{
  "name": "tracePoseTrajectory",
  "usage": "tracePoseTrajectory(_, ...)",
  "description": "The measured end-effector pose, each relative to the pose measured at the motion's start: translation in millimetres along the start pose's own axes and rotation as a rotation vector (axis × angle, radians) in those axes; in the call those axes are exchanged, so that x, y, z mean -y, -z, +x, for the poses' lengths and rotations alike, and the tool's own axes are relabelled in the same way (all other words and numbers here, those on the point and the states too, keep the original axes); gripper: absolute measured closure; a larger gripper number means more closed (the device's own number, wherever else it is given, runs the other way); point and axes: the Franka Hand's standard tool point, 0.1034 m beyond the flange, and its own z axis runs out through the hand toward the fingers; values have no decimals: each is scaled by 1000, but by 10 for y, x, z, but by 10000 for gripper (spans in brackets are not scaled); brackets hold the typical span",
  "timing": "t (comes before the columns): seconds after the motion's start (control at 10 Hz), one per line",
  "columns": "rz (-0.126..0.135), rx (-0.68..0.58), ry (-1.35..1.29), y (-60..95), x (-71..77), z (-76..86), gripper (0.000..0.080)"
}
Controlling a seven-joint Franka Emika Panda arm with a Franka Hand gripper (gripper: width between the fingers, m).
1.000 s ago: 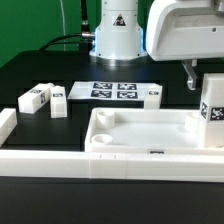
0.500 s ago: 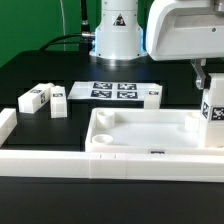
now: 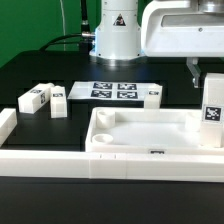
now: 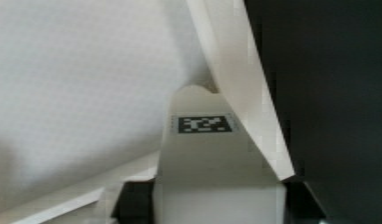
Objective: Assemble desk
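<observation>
The white desk top (image 3: 140, 132), a tray with a raised rim and round corner sockets, lies in the middle of the exterior view. My gripper (image 3: 209, 78) is shut on a white square leg (image 3: 212, 110) with a black tag. It holds the leg upright over the tray's corner at the exterior view's right. In the wrist view the leg (image 4: 209, 150) sits between my fingers (image 4: 138, 203), with the tray's floor (image 4: 81, 90) and rim behind it. Two loose legs (image 3: 35, 97) (image 3: 58, 101) lie at the left, and a third (image 3: 150, 95) lies by the marker board.
The marker board (image 3: 112, 91) lies flat behind the tray. A long white border rail (image 3: 50, 162) runs along the front, with a short rail end (image 3: 6, 122) at the exterior view's left. The arm's white base (image 3: 117, 30) stands at the back.
My gripper and the held leg have turned in place. The tray and the loose legs have not moved.
</observation>
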Motion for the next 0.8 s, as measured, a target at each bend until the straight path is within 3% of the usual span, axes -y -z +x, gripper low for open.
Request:
tracePoseTrajectory(0.6,2,1,-375,0,19,-8,509)
tracePoseTrajectory(0.7,12,1,-465,-2,23,-4,509)
tracePoseTrajectory(0.8,47,1,-594,0,9,3,509)
